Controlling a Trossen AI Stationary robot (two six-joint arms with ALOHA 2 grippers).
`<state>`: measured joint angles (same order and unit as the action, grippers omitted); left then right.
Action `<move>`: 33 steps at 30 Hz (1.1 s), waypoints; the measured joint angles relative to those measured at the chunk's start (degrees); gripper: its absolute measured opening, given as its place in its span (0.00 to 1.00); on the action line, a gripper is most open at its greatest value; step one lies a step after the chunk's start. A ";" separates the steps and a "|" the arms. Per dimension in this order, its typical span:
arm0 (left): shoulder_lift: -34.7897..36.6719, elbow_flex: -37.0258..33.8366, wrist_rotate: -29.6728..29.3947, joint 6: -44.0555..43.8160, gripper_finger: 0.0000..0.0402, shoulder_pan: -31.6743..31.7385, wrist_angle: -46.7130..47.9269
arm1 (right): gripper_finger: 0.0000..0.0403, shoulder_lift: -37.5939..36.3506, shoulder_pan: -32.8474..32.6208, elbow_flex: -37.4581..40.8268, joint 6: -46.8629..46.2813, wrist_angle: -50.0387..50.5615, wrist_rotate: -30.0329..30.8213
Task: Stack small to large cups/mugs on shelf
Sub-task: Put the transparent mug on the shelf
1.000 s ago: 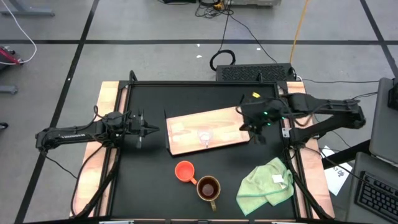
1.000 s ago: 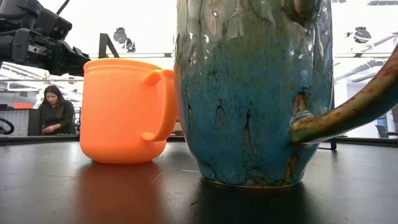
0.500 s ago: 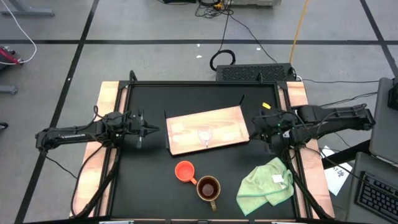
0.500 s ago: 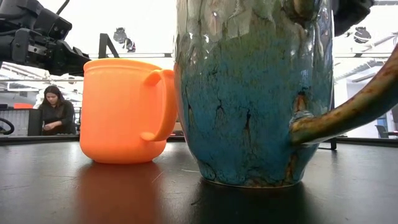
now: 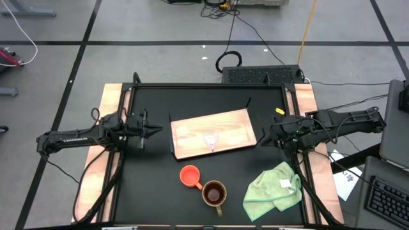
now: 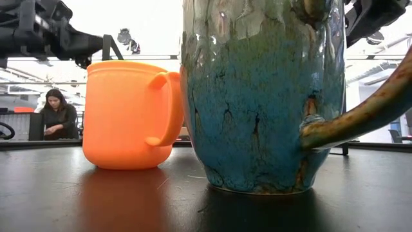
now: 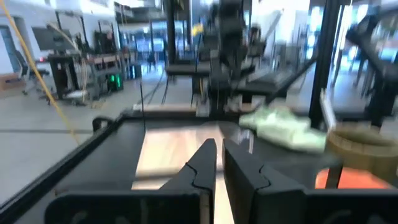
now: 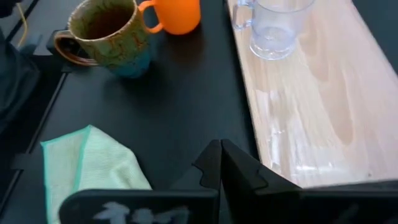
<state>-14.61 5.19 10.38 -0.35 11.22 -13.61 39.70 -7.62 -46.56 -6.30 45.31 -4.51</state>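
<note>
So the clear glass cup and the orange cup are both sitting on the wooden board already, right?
Not quite. Only the clear glass cup stands on the wooden board. The orange cup sits on the black tabletop beside the dark mug, as the high view shows.

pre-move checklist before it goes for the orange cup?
1. Glass cup upright on the wooden board: ok.
2. Orange cup upright on the black tabletop, off the board: ok.
3. Brown mug close beside the orange cup; whether they touch: cannot tell.
4. Right gripper shut and empty, off the board's right end: not ok for a grasp, needs opening.
5. Left gripper nearly shut, empty, left of the board: ok, waiting.
6. Green cloth lies right of the mug, away from both cups: ok.
</note>
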 joint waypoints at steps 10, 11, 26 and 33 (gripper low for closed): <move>-0.26 2.19 0.08 -5.11 0.03 0.00 -6.94 | 0.00 -1.61 0.00 2.51 1.32 -0.07 0.41; -1.10 3.29 0.08 -5.38 0.02 0.00 -6.17 | 0.00 -1.61 0.00 2.57 1.41 -0.04 0.41; -34.55 35.52 0.26 -3.22 0.00 -0.09 12.10 | 0.00 -1.61 0.02 2.57 2.46 -1.98 0.41; -49.21 50.41 0.13 -1.76 0.00 -0.04 24.25 | 0.00 -1.61 0.02 2.57 2.47 -2.24 0.41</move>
<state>-63.82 55.60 10.50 -2.11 11.18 10.64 38.09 -7.60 -43.99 -3.82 43.07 -4.10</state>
